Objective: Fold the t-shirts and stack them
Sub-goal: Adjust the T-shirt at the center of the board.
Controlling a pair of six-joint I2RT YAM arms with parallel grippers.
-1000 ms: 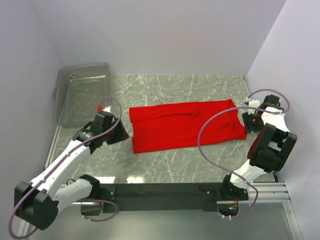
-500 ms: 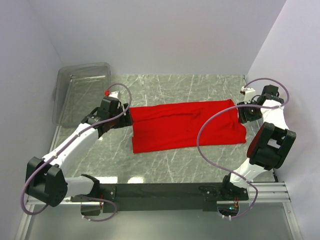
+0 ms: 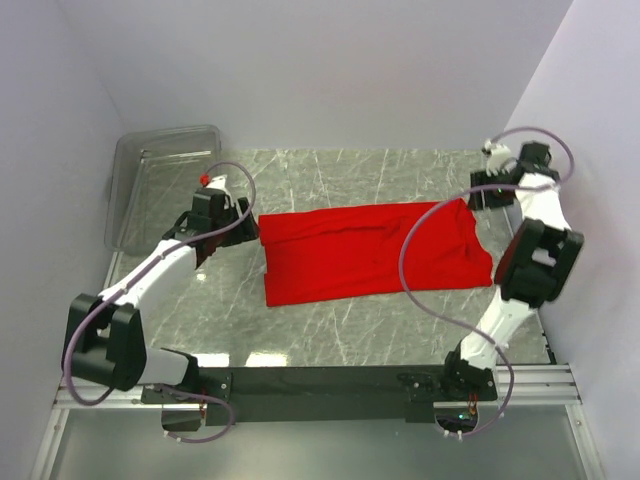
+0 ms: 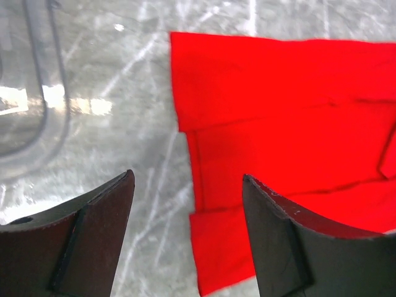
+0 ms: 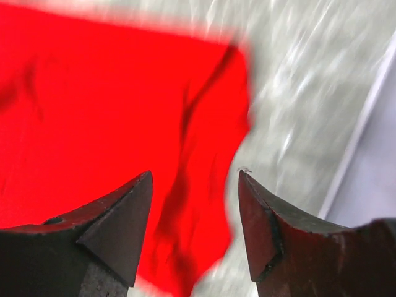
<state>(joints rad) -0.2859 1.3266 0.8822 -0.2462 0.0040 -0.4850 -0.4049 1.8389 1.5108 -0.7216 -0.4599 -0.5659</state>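
One red t-shirt lies on the marble table, folded into a long band running left to right, with layered edges at its left end. My left gripper hovers just off the shirt's far-left corner, open, and nothing sits between its fingers. At the shirt's far-right corner my right gripper is also open and empty; the blurred right wrist view shows the shirt's wrinkled right edge below the gripper.
A clear plastic bin stands at the back left, its rim close to my left gripper. Pale walls close in on three sides; the right wall is near my right arm. Bare marble table lies in front of the shirt.
Both arms have swung toward the back: the left gripper from the shirt's left edge to its far-left corner, the right along the right edge to the far corner. Both jaws have widened.
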